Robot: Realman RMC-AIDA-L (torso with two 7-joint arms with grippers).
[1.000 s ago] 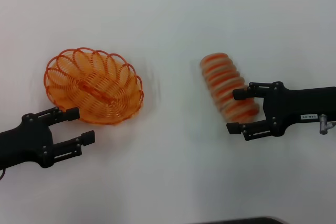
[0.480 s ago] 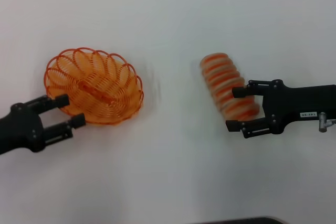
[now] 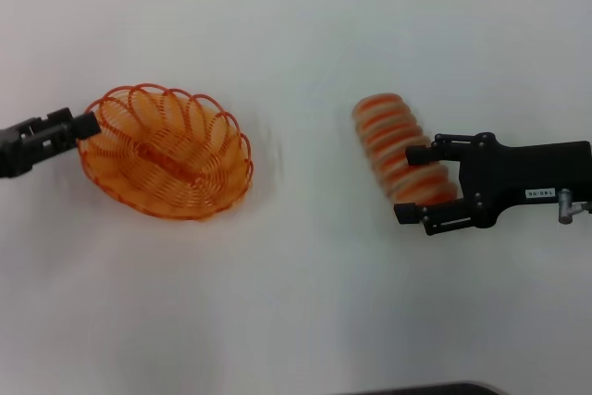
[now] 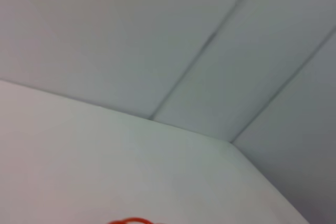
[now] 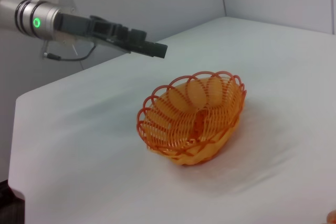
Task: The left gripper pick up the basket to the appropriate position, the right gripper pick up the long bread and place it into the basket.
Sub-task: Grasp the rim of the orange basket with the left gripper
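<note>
The orange wire basket (image 3: pixel 166 150) sits upright on the white table at the left; it also shows in the right wrist view (image 5: pixel 194 119). My left gripper (image 3: pixel 81 124) is at the basket's far-left rim, turned edge-on; in the right wrist view the left gripper (image 5: pixel 155 50) hangs just above and behind the rim, apart from it. The striped long bread (image 3: pixel 388 131) lies on the table at the right. My right gripper (image 3: pixel 414 184) is open, its two fingers on either side of the loaf's near end.
The white table (image 3: pixel 305 302) runs under everything. A grey wall with panel seams (image 4: pixel 210 40) stands behind the table's far edge. A sliver of the basket's rim (image 4: pixel 131 221) shows in the left wrist view.
My left gripper has moved back along the basket's left side from its near rim to its far-left rim and turned edge-on. My right gripper has edged slightly further around the loaf.
</note>
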